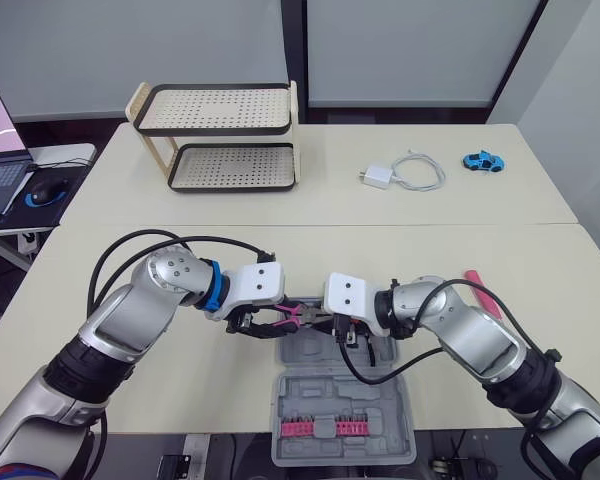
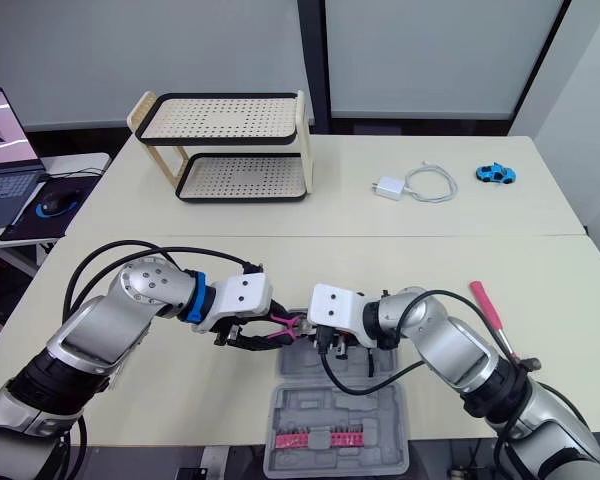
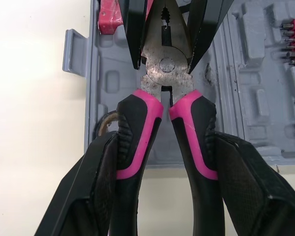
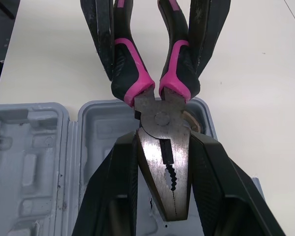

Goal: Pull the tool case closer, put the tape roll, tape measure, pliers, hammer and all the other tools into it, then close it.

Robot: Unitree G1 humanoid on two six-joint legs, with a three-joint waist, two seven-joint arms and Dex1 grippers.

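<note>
The pliers [image 1: 296,317], with pink-and-black handles and a grey metal head, hang level just above the open grey tool case [image 1: 310,400]. My left gripper [image 3: 167,147] is shut on the handles [image 3: 137,142]. My right gripper [image 4: 164,140] faces it from the other side and is shut on the metal head [image 4: 162,162]. The case's deep half [image 3: 108,73] lies right under the pliers, and a red item [image 3: 110,17] sits in one corner of it. A strip of pink bits [image 1: 325,428] sits in the near half. A pink-handled tool [image 2: 490,310] lies on the table to the right.
At the far left of the table stands a two-tier perforated rack [image 1: 220,135]. A white charger with its cable [image 1: 400,172] and a blue toy car [image 1: 483,161] lie at the far right. A side desk at the left holds a laptop [image 1: 0,150] and a mouse.
</note>
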